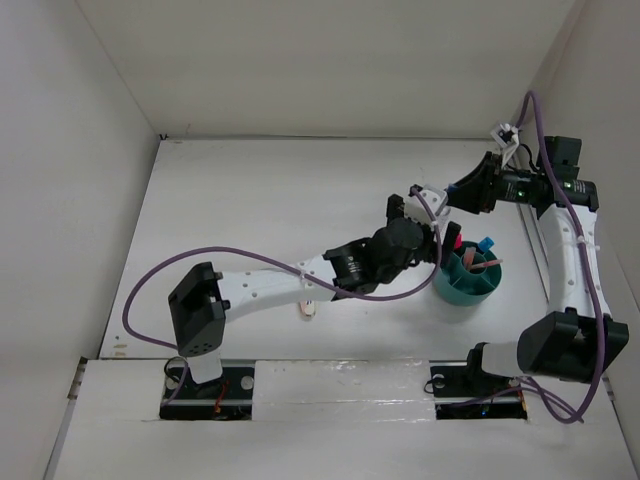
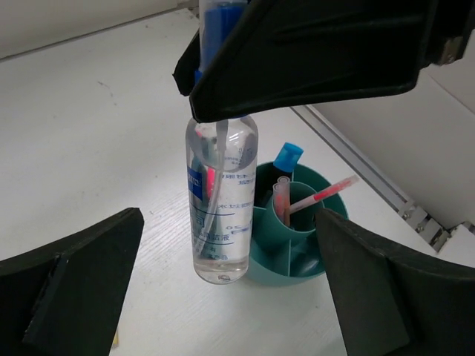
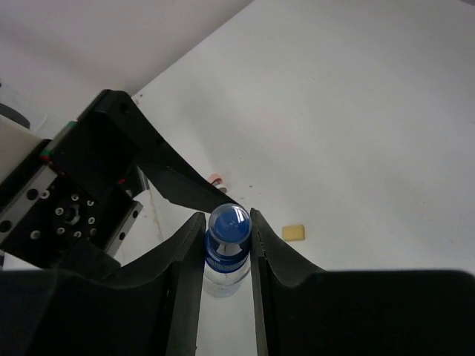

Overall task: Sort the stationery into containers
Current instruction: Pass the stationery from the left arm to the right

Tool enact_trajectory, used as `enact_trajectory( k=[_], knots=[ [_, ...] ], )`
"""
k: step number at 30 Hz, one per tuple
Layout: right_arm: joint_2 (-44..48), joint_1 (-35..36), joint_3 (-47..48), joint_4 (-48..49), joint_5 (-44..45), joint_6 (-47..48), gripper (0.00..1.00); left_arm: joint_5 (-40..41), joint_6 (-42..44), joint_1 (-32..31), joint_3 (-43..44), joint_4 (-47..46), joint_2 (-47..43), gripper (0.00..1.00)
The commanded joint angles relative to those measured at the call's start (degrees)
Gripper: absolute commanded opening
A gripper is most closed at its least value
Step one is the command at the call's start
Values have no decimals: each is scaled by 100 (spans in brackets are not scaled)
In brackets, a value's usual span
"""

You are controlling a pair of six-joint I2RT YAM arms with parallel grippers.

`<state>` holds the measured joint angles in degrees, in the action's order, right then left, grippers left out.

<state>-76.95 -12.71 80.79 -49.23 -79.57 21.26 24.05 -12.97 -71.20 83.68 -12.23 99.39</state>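
Right gripper (image 3: 228, 237) pinches blue cap (image 3: 230, 221) of upright clear plastic bottle (image 2: 221, 215), maybe hanging, just beside round teal plastic organiser cup (image 2: 261, 268); left gripper (image 2: 230, 295) gapes wide, empty, flanking the bottle.

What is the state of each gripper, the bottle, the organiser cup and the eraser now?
organiser cup: upright, holding pens and a highlighter.
bottle: upright, capped, beside the organiser cup.
right gripper: shut on the bottle cap.
left gripper: open, empty.
eraser: loose on the table.
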Motion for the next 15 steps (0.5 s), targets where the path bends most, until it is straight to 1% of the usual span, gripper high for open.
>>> enact_trajectory(
  k=[1, 4, 8, 11, 14, 15],
  knots=[
    [198, 23, 103, 212, 327, 160, 0, -15, -4, -26, 61, -552, -323, 100],
    [127, 23, 103, 265, 565, 160, 0, -67, -4, -26, -71, -552, -438, 100],
    [-13, 23, 103, 265, 776, 220, 0, -67, -56, -26, -203, -325, -693, 100],
    [-66, 23, 165, 265, 908, 291, 0, 64, -258, -26, -597, -175, -1018, 100],
    [12, -249, 217, 213, 1031, 510, 0, 265, -574, -26, -1037, 18, -1430, 100],
    [13, -406, 217, 212, 1031, 563, 0, 267, -653, -26, -1134, 219, -1536, 100]
  ],
)
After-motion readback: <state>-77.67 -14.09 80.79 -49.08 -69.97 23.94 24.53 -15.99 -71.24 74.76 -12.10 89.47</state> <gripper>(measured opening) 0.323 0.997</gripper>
